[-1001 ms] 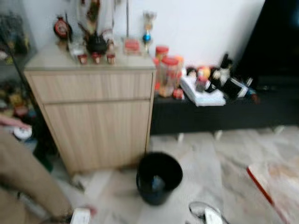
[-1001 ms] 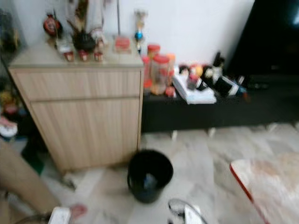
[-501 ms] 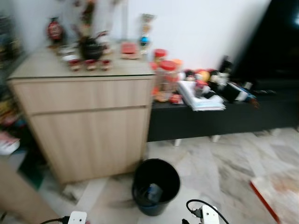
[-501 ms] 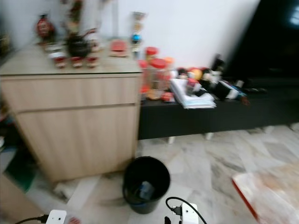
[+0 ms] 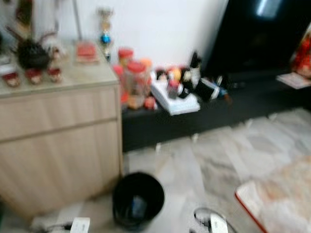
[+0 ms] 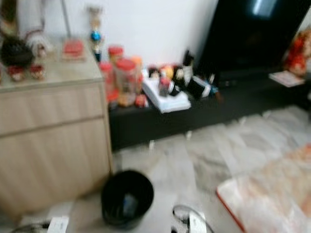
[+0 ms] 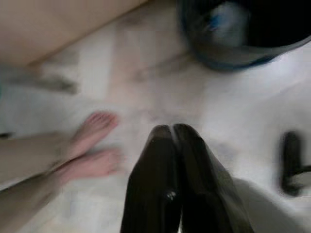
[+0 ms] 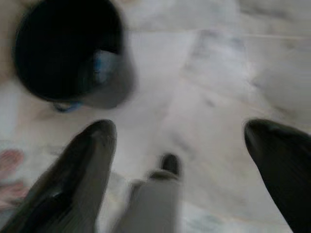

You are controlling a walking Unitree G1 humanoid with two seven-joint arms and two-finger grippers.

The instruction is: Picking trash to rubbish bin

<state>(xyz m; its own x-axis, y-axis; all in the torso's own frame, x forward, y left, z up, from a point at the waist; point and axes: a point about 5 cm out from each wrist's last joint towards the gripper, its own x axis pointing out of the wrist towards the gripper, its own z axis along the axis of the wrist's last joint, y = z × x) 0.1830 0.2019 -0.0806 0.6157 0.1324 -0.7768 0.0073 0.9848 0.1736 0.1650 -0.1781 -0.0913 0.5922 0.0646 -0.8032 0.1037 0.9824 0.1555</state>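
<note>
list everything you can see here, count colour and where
rubbish bin: one, black, on the floor by the wooden cabinet's corner, something pale blue inside
wooden cabinet: one, light wood, on the left against the wall
small ornaments: several, dark and red, on the cabinet top, too blurred to count
low bench: one, black, along the wall
jars: a few, red lids, at the bench's cabinet end
white stack: one, on the bench, next to blurred bottles and toys
mat: one, pale with a red edge, on the floor at right
bare feet: a person's two, on the floor near the bin
left gripper: black fingers together, above the floor
right gripper: black fingers spread, above the floor by the bin
</note>
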